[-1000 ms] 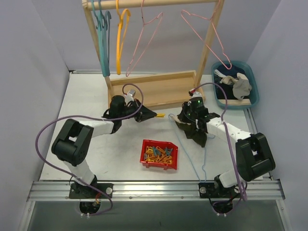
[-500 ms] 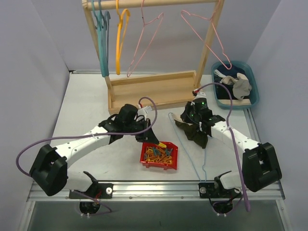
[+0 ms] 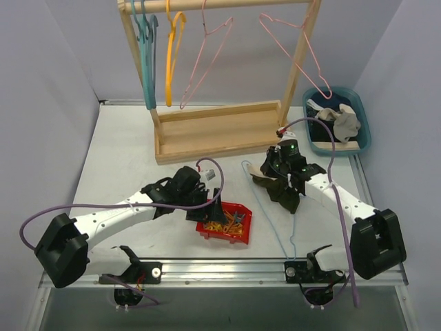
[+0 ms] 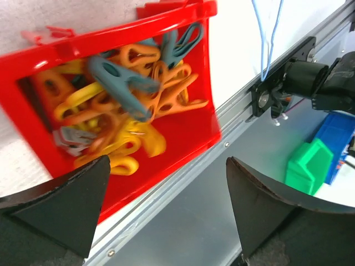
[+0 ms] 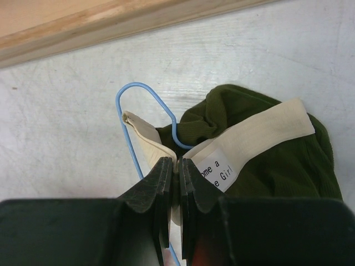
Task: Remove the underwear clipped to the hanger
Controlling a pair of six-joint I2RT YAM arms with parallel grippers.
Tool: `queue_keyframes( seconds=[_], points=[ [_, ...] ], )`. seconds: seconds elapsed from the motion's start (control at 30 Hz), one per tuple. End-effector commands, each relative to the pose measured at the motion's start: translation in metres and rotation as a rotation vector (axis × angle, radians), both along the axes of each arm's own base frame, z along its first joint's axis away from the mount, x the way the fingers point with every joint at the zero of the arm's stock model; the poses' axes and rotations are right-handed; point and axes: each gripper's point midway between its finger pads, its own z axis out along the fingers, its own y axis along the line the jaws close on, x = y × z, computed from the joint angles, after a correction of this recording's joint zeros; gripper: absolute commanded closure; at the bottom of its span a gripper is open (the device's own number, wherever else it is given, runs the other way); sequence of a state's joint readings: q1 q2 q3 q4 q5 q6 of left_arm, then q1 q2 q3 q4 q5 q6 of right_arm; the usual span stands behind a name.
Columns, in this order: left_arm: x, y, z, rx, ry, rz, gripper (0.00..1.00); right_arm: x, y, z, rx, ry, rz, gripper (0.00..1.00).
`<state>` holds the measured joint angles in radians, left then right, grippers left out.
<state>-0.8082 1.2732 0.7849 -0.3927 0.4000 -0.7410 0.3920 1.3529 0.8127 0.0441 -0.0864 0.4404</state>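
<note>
Dark olive underwear (image 3: pixel 281 189) (image 5: pixel 272 144) with a pale waistband (image 5: pixel 260 130) lies crumpled on the table right of centre. A thin blue wire hanger (image 3: pixel 267 210) (image 5: pixel 143 93) runs through it, one rounded shoulder end curling into the cloth. My right gripper (image 3: pixel 277 168) (image 5: pixel 177 166) is shut on a fold of the waistband beside that end. My left gripper (image 3: pixel 212 207) (image 4: pixel 166 205) hangs open over the near edge of a red bin (image 3: pixel 229 234) (image 4: pixel 186 130) full of yellow, orange and grey clips (image 4: pixel 125 94), with nothing between its fingers.
A wooden rack (image 3: pixel 220 129) with teal, yellow and pink hangers stands at the back. A teal basin (image 3: pixel 362 117) at the back right holds a grey-beige cloth (image 3: pixel 344 123) and darker pieces. The metal rail (image 3: pixel 220 270) runs along the near table edge.
My left arm swung from beside the hanger to over the red bin carrying a yellow clip, then opened; the clip is no longer in its jaws. The right gripper stayed shut on the waistband.
</note>
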Motion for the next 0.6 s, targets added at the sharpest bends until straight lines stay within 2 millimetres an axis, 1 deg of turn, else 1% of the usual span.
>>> queue_keyframes(
  seconds=[0.0,0.03,0.1,0.13,0.17,0.2,0.27,0.33,0.37,0.4,0.47,0.5,0.53,0.57],
  points=[
    [0.016,-0.005,0.03,-0.021,-0.132,0.03,0.06,-0.001,0.008,0.064,0.099,-0.154,0.036,1.0],
    [0.017,-0.004,0.034,-0.022,-0.145,0.038,0.06,-0.002,0.007,0.089,0.124,-0.211,0.032,1.0],
    [0.02,-0.005,0.049,-0.043,-0.184,0.046,0.06,-0.005,0.005,0.113,0.144,-0.256,0.027,1.0],
    [0.021,-0.004,0.055,-0.051,-0.201,0.053,0.06,-0.006,0.003,0.127,0.15,-0.29,0.018,1.0],
    [0.021,-0.003,0.06,-0.059,-0.212,0.057,0.06,-0.003,0.002,0.145,0.159,-0.33,0.019,1.0],
    [0.021,-0.003,0.064,-0.067,-0.219,0.06,0.06,-0.006,0.001,0.146,0.15,-0.317,0.019,1.0],
    [0.02,-0.002,0.07,-0.08,-0.228,0.064,0.06,-0.004,0.001,0.163,0.16,-0.341,0.023,1.0],
    [0.019,-0.001,0.072,-0.086,-0.228,0.066,0.06,-0.003,-0.003,0.165,0.159,-0.324,0.014,1.0],
    [0.018,0.0,0.072,-0.089,-0.226,0.066,0.06,-0.002,-0.003,0.172,0.168,-0.331,0.014,1.0],
    [0.017,0.001,0.071,-0.09,-0.225,0.067,0.06,-0.002,-0.006,0.173,0.166,-0.328,0.001,1.0],
    [0.015,0.004,0.072,-0.092,-0.228,0.075,0.06,-0.001,-0.017,0.179,0.145,-0.343,-0.056,1.0],
    [0.014,0.005,0.073,-0.095,-0.229,0.078,0.06,-0.001,-0.03,0.179,0.115,-0.347,-0.124,1.0],
    [0.013,0.008,0.074,-0.097,-0.232,0.085,0.06,-0.003,-0.041,0.186,0.102,-0.376,-0.171,1.0],
    [0.013,0.009,0.075,-0.1,-0.237,0.09,0.06,-0.004,-0.048,0.189,0.091,-0.387,-0.201,1.0]
  ],
)
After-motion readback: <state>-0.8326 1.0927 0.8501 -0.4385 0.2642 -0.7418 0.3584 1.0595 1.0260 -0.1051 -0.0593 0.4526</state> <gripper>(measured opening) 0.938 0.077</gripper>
